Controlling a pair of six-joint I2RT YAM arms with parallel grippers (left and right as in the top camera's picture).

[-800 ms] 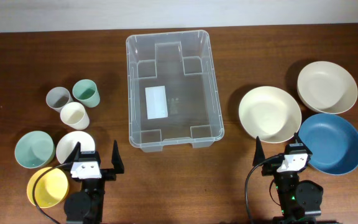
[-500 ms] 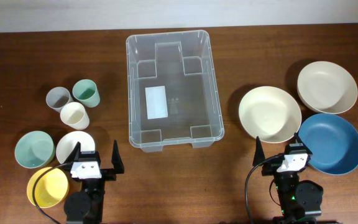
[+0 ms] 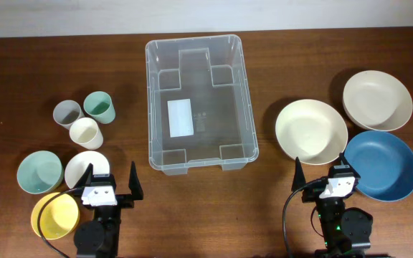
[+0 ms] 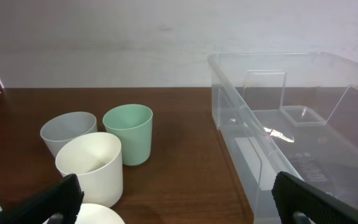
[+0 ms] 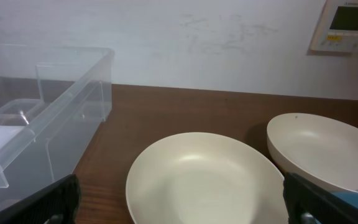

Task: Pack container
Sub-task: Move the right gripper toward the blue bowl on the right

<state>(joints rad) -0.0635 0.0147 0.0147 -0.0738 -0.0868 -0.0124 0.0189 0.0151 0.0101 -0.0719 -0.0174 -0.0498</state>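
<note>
My left end effector (image 3: pixel 112 170) and right end effector (image 3: pixel 320 170) hang released, holding nothing, at the worktop (image 3: pixel 20 72) near edge. Container (image 3: pixel 221 122) sits mid-worktop toward the far edge; bare wood flanks both long walls.

The large clear plastic container (image 3: pixel 201 104) is set centrally. A cream plastic cup (image 3: pixel 86 132) is placed left of it; a cream round plate (image 3: pixel 311 131), seemingly touching a blue round plate (image 3: pixel 381 165), right.
</note>
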